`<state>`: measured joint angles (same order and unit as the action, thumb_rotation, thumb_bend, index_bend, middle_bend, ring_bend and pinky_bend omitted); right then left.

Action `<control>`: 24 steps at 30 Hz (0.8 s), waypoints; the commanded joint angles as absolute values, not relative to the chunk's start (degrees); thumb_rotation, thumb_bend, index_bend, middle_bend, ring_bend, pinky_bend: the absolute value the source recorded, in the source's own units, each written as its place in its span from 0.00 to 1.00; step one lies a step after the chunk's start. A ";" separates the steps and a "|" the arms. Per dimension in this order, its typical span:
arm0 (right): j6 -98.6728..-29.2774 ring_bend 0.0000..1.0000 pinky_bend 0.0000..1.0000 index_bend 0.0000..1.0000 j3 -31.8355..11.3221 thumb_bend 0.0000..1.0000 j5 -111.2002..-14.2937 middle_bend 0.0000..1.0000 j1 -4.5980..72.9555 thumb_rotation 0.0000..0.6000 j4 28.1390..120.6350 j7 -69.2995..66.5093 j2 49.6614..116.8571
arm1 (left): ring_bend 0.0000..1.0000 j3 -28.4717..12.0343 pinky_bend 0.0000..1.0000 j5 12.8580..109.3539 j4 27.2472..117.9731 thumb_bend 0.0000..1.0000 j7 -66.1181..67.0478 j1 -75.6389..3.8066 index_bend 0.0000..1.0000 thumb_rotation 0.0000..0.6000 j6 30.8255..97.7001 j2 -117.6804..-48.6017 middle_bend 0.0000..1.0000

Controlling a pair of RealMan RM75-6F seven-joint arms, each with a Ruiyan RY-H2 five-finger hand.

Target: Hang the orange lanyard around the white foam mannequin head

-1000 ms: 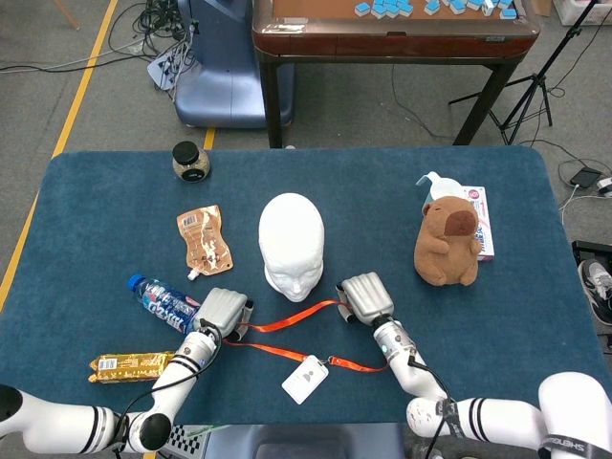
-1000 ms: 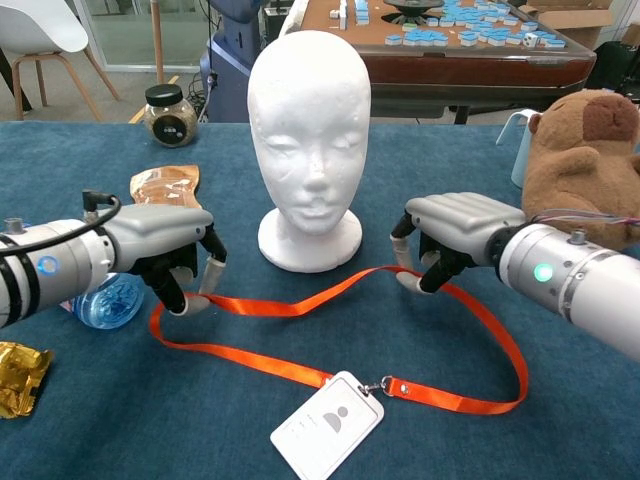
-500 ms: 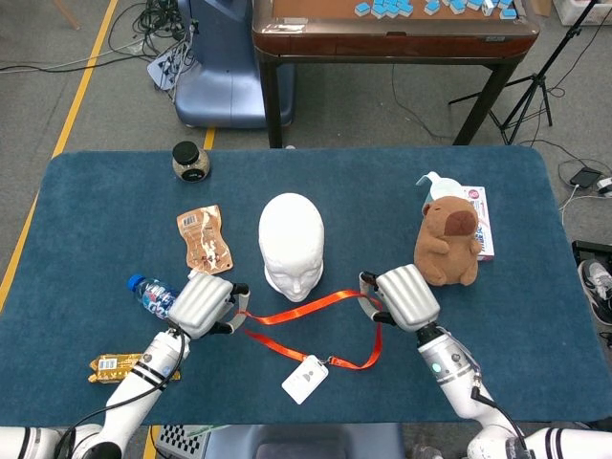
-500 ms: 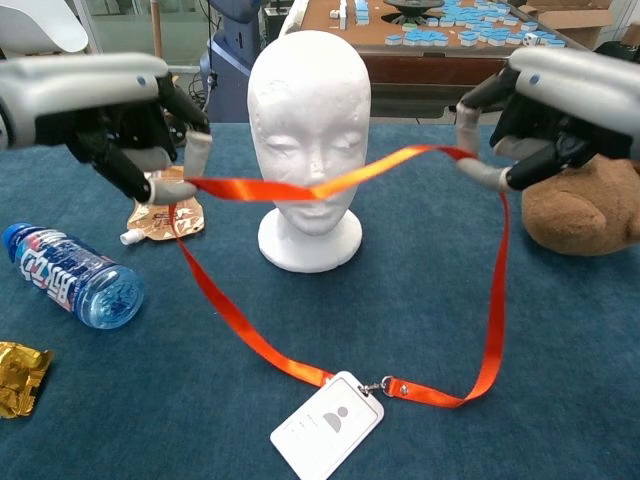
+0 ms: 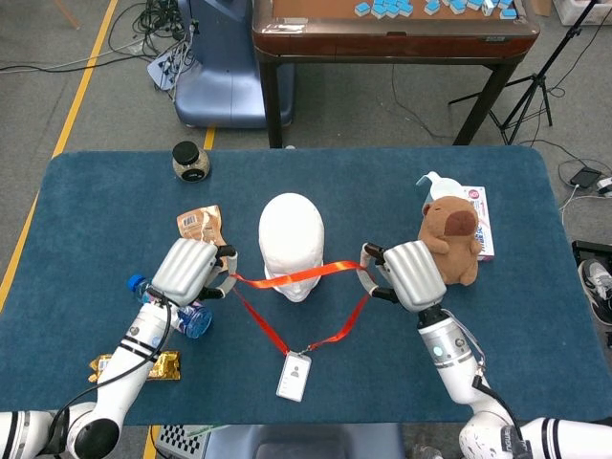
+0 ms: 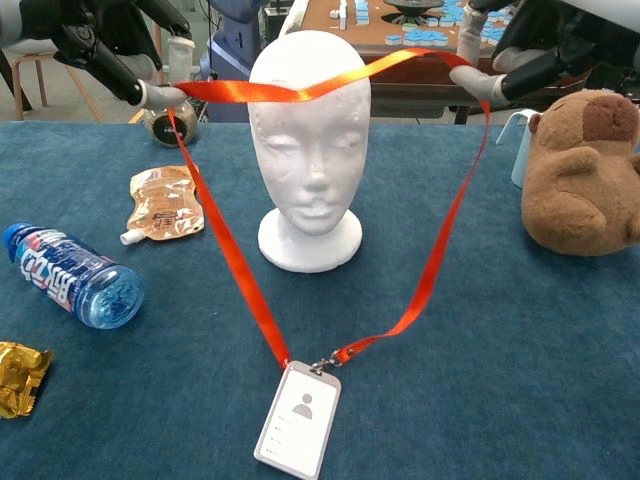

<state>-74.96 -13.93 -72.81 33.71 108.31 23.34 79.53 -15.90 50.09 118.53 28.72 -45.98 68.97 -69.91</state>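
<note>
Since half a second ago both hands have risen and moved toward the far side of the counter (image 5: 96, 191). The left hand (image 5: 187, 271) pinches one side of the orange lanyard (image 6: 215, 235) and the right hand (image 5: 409, 274) pinches the other. The stretch of strap between them, which crossed the face of the white foam head (image 6: 310, 120) at about nose level before, now runs across its forehead in the chest view. The rest of the loop hangs down in a V in front of the head. The badge (image 6: 295, 418), lying flat on the counter earlier, now hangs upright at the bottom of the V; whether its lower edge touches the counter cannot be told. The loop is not yet over the head.

A glass jar (image 5: 191, 161) with a dark lid stands at the far left of the counter; its contents are too small to make out. A plastic water bottle (image 6: 72, 276) lies on its side at the left, near a brown pouch (image 6: 165, 203) with a spout. A gold wrapper (image 6: 20, 375) lies at the left near edge. A brown plush animal (image 6: 582, 170) sits at the right, with a white pump bottle (image 5: 435, 184) just behind it.
</note>
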 commanded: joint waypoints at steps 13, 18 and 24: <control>-74.12 0.99 0.92 0.61 -21.48 0.46 -64.19 0.98 39.32 1.00 103.31 28.39 85.24 | 0.96 -20.93 0.92 41.28 112.24 0.33 26.44 -49.69 0.61 1.00 66.70 -70.10 0.96; -74.17 0.99 0.92 0.61 -23.14 0.46 -62.62 0.98 40.94 1.00 101.17 29.32 86.24 | 0.96 -22.59 0.92 38.94 109.64 0.33 25.75 -51.35 0.61 1.00 66.29 -71.19 0.96; -73.99 0.99 0.92 0.61 -25.02 0.46 -60.07 0.98 42.38 1.00 98.84 29.42 86.70 | 0.96 -24.37 0.92 35.16 107.51 0.33 25.59 -53.75 0.61 1.00 65.08 -72.10 0.96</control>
